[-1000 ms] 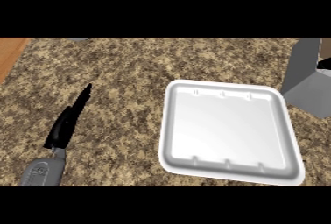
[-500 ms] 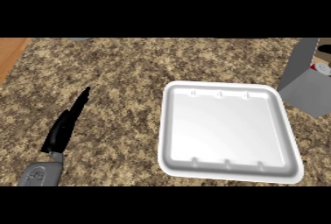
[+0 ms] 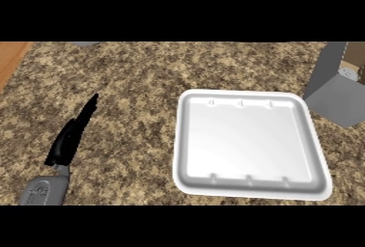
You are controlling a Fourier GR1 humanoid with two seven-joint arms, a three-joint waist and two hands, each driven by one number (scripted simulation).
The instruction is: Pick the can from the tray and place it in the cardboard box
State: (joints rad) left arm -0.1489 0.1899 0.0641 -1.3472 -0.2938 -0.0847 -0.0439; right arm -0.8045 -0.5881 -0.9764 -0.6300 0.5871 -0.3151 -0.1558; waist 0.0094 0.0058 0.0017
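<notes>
At the near left, the left hand [image 3: 70, 140] rests edge-on above the speckled counter [image 3: 143, 77], fingers straight and together, holding nothing. Right of it lies the white tray [image 3: 249, 142], its bed bare. At the far right edge stands the cardboard box [image 3: 335, 89], a small grey round top, perhaps the can [image 3: 347, 73], showing inside it.

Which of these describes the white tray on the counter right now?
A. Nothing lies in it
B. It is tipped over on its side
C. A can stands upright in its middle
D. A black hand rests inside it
A: the tray lies flat on the counter with only its bare white floor showing, and the left hand is off to its left.
</notes>
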